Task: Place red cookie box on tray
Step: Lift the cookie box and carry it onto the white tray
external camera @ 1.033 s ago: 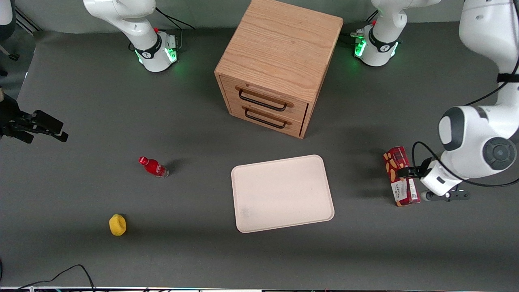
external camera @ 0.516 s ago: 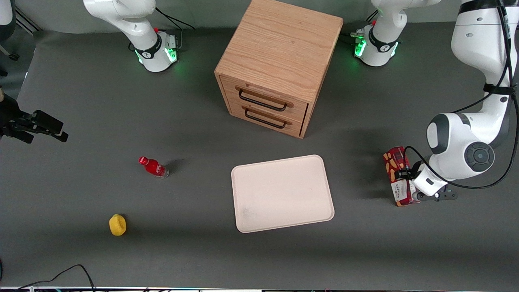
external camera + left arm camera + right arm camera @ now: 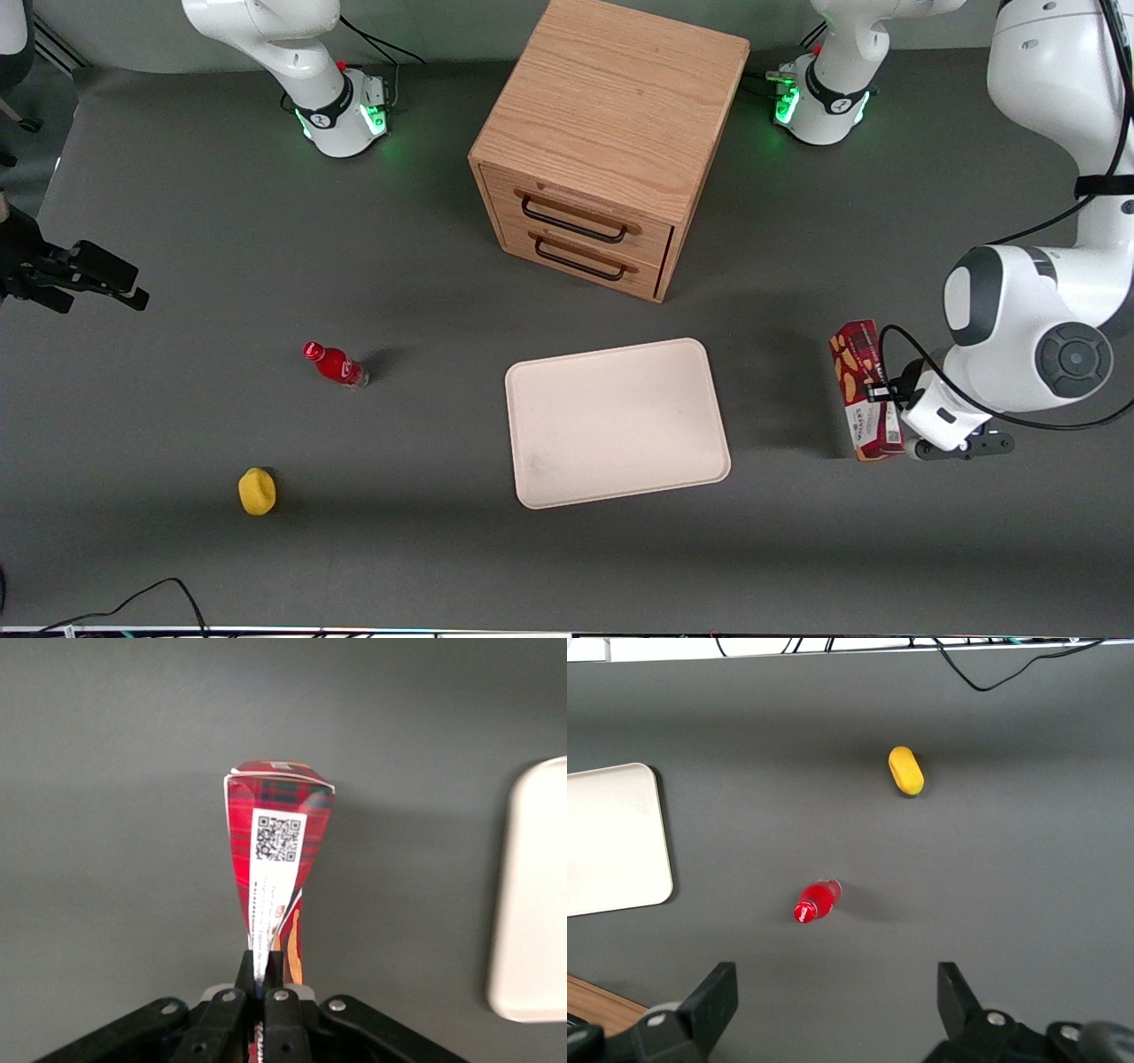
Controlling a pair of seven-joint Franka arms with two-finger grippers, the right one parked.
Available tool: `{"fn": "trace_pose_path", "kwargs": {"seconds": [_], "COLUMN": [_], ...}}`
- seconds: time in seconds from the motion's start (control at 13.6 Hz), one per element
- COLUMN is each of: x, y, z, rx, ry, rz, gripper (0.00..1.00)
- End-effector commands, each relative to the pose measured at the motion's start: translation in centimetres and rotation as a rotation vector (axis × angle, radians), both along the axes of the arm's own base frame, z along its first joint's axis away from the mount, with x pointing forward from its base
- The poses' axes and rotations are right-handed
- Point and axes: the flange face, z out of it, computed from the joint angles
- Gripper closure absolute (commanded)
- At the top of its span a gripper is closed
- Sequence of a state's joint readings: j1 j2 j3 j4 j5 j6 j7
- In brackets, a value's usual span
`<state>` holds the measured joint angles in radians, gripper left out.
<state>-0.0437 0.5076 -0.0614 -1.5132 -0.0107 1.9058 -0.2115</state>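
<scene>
Left arm bent low; end effector (image 3: pixel 889 396) pinched tight on the red cookie box (image 3: pixel 862 390), beside the tray (image 3: pixel 617 424).

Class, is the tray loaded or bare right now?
Bare: the tray carries nothing. The cookie box sits beside it toward the working arm's end, clamped in the gripper.

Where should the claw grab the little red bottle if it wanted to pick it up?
Probably around its round body, just under the cap, coming down from above. The bottle stands upright with open table around it. Right now the claw is shut on the cookie box, toward the working arm's end of the table.
</scene>
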Motion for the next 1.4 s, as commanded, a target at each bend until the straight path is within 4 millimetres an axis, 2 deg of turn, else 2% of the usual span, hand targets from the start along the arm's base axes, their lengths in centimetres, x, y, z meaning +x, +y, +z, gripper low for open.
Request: {"fn": "trace_pose_path", "kwargs": {"seconds": [0.0, 0.22, 0.37, 0.44, 0.52, 0.66, 0.96, 1.11, 1.25, 1.33], "x": [2.1, 0.6, -0.1, -0.5, -1.0, -1.4, -1.1, -1.0, -0.7, -0.5], "y": [-7.0, -16.2, -21.5, -23.2, -24.6, -25.4, -25.3, -25.0, -24.0, -22.8], "z": [1.9, 0.7, -0.9, -2.3, -3.6, -6.6, -8.9, -9.0, -7.3, -5.2], "rx": [-0.013, -0.003, -0.005, -0.003, 0.004, 0.038, 0.063, 0.064, 0.069, 0.071], "ry": [0.001, -0.011, -0.044, -0.049, -0.048, -0.027, -0.056, -0.053, -0.05, -0.038], "rz": [0.074, 0.068, 0.077, 0.074, 0.054, 0.035, 0.019, 0.031, 0.071, 0.085], "gripper": [1.0, 1.0, 1.0, 1.0, 1.0, 1.0, 1.0, 0.01, 0.0, 0.0]}}
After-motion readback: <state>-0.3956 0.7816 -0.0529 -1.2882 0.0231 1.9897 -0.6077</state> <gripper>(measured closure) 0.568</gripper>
